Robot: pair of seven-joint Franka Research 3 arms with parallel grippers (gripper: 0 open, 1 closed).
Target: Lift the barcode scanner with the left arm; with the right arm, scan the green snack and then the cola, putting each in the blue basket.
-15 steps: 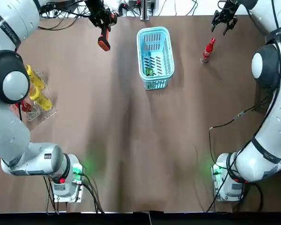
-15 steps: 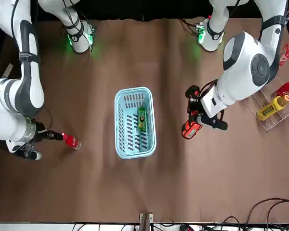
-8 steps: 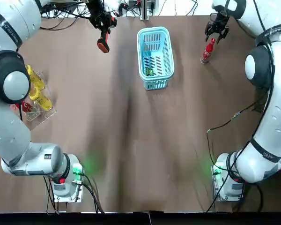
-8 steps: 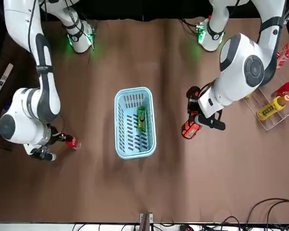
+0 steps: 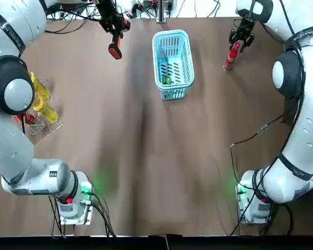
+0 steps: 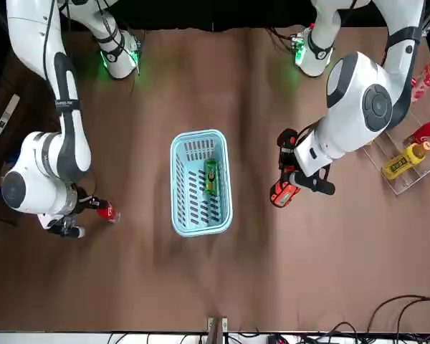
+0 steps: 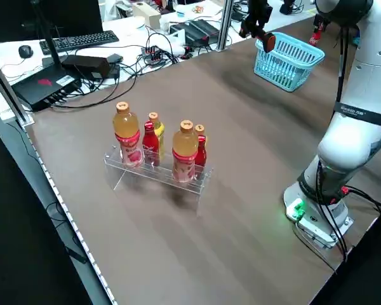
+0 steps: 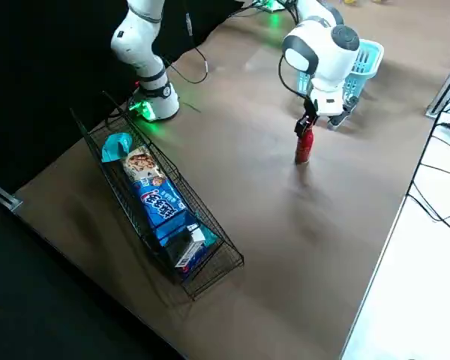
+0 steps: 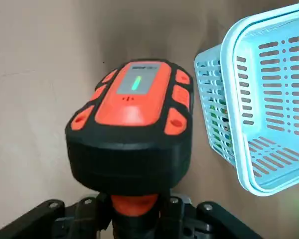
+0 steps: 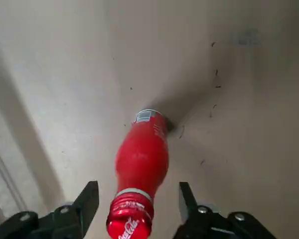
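Where the cola bottle (image 5: pixel 231 54) stands upright on the brown table (image 5: pixel 146 156), at the upper right of the top view, the right gripper (image 10: pixel 138 191) is placed directly over it. Its fingers (image 10: pixel 88 199) are spread wide, one on each side of the red cap. A visible gap remains on both sides, so nothing is gripped. The bottle's base rests on the table surface.

The left gripper (image 5: pixel 113 25) is at the upper left of the top view and is closed on the handle of the barcode scanner (image 9: pixel 132 134). The scanner's orange and black head points down toward the table. A green bar is lit on its top face. The scanner hangs just beside the near wall of the blue basket (image 5: pixel 154 52), apart from it.

The basket sits at the upper centre of the top view, between the two grippers. The green snack (image 6: pixel 211 175) lies flat on the basket floor.

A clear rack of drink bottles (image 7: pixel 159 152) stands at the left edge of the top view, well apart from the basket. A wire tray of packaged snacks (image 8: pixel 157 202) occupies the lower left of the right side view.
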